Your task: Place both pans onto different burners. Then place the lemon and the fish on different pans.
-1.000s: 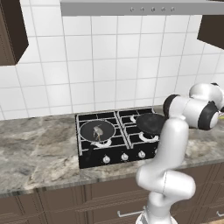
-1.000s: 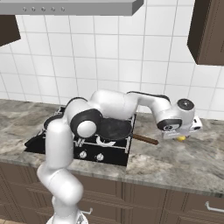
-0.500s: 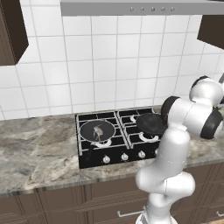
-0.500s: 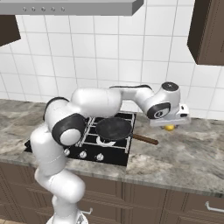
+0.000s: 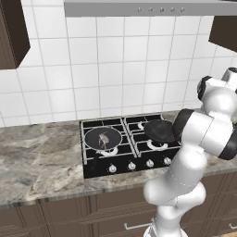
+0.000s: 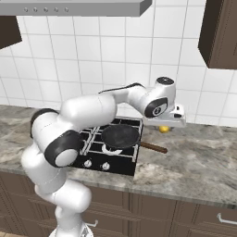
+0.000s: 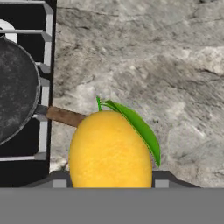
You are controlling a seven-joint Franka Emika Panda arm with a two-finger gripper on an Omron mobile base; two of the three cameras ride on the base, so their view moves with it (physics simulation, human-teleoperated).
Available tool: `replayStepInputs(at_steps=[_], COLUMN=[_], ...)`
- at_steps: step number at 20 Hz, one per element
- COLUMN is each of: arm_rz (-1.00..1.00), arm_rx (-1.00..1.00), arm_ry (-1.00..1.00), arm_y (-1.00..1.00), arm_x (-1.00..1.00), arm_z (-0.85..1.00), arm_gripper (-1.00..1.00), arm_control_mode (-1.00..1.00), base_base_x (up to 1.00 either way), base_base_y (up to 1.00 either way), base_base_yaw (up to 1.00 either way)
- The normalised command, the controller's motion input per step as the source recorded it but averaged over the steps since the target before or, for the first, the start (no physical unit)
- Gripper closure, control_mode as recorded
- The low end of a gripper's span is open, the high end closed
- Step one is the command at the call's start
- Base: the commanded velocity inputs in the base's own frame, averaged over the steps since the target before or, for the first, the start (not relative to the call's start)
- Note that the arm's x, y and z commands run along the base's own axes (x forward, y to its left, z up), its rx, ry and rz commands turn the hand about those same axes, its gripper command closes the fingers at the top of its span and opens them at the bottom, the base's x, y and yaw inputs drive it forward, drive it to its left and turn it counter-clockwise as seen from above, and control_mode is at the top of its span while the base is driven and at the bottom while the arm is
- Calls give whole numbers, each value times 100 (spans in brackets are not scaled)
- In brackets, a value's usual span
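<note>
A simulated kitchen with white wall tiles, dark wood cabinets and a grey marbled desk. A black cooktop with four burners is set into the desk. One black pan sits on the rear left burner and holds a small silvery-grey fish. A second black pan sits on the right side of the cooktop, over the rear right burner in the left base view, its brown handle reaching out over the desk.

The white robot arm stretches to the right, past the cooktop. In the right base view the lemon appears just under the hand, above the desk near the back wall. In the hand view the lemon looms large and close, bright yellow with a green leaf, set between the two fingers, which sit tight against its sides, gripping it. Behind it lie the marbled desk, the pan's handle and the pan's rim.
</note>
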Motion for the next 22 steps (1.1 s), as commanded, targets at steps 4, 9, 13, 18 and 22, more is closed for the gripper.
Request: replayStepInputs(at_steps=[4,9,13,18,22], arm_rz=[-5,0,0,0,0], arm_rx=[2,0,0,0,0], arm_ry=[7,7,3,3,0], arm_y=[65,64,60,52,44], arm_x=[0,0,0,0,14], arm_z=[4,0,0,0,-3], arm_gripper=[100,100,100,100,100], arm_control_mode=[-100,-100,-100,-100,-100], base_base_x=[0,0,0,0,0], base_base_y=[0,0,0,0,0], base_base_yaw=[0,0,0,0,0])
